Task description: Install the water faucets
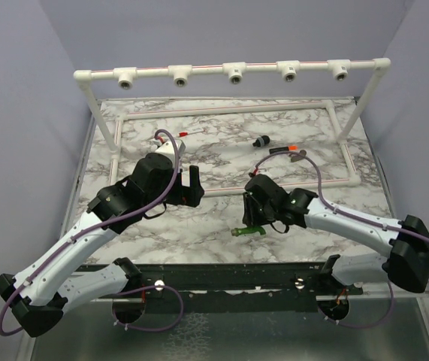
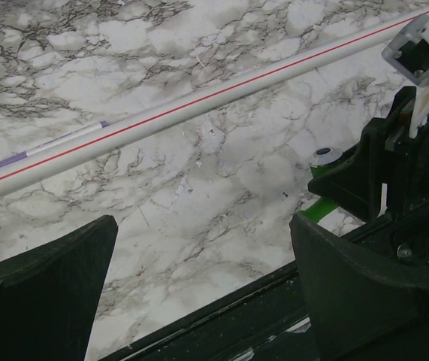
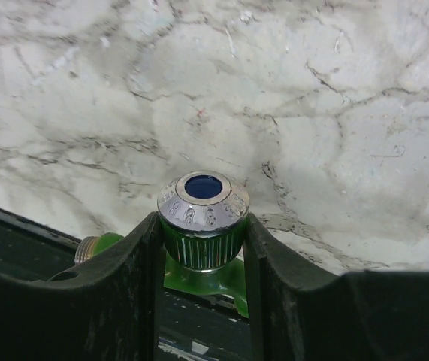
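Observation:
My right gripper (image 1: 253,219) is shut on a bright green faucet (image 1: 246,231) low over the front middle of the marble table. In the right wrist view the fingers (image 3: 274,286) clamp its ribbed knob (image 3: 203,226), which has a silver cap with a blue centre. The left wrist view shows that faucet's silver end (image 2: 324,157) beside the right gripper. My left gripper (image 1: 192,186) is open and empty (image 2: 203,226), just left of the right one. The white pipe frame (image 1: 206,70) with several T-sockets stands at the back.
The frame's base pipe with a red line (image 2: 199,105) lies on the table ahead of the left gripper. A small black piece (image 1: 260,141), an orange-tipped piece (image 1: 292,150) and a red-tipped piece (image 1: 182,132) lie inside the base frame. The table's dark front rail (image 1: 222,274) is close below.

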Robot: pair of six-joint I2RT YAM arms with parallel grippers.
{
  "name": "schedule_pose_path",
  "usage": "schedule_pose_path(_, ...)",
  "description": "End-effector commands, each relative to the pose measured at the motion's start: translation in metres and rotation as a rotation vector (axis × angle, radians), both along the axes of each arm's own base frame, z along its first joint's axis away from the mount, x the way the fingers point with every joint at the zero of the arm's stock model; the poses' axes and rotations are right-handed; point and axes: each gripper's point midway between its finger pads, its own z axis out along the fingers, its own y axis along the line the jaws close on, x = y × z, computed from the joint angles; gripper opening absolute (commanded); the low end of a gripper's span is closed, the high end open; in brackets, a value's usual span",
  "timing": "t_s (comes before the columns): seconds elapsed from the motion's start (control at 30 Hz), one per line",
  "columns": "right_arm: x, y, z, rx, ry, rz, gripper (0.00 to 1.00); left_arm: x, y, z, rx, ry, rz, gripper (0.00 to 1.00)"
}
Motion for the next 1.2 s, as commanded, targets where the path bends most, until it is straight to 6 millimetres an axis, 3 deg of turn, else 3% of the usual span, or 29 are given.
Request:
schedule_pose_path(0.0, 0.009, -0.001, 0.040, 0.045, -0.089, -0.023, 0.01, -0.008, -0.006, 0.005, -0.059, 0.031, -0.010, 0.99)
schedule_pose_path(0.23, 0.023, 0.005, 0.090, 0.145, -0.198, -0.071, 0.00, -0.014, -0.014, -0.008, -0.088, 0.100, -0.021, 0.99)
schedule_pose_path(0.57, 0.041, 0.039, 0.147, 0.315, -0.297, -0.037, 0.01, -0.033, -0.066, -0.008, -0.307, 0.217, -0.190, 0.99)
schedule_pose_path(0.83, 0.045, 0.064, 0.163, 0.384, -0.291, 0.010, 0.00, -0.043, -0.087, 0.003, -0.469, 0.240, -0.260, 0.98)
schedule_pose_path(1.17, 0.039, 0.077, 0.179, 0.467, -0.282, 0.043, 0.01, -0.048, -0.100, 0.015, -0.610, 0.247, -0.305, 0.84)
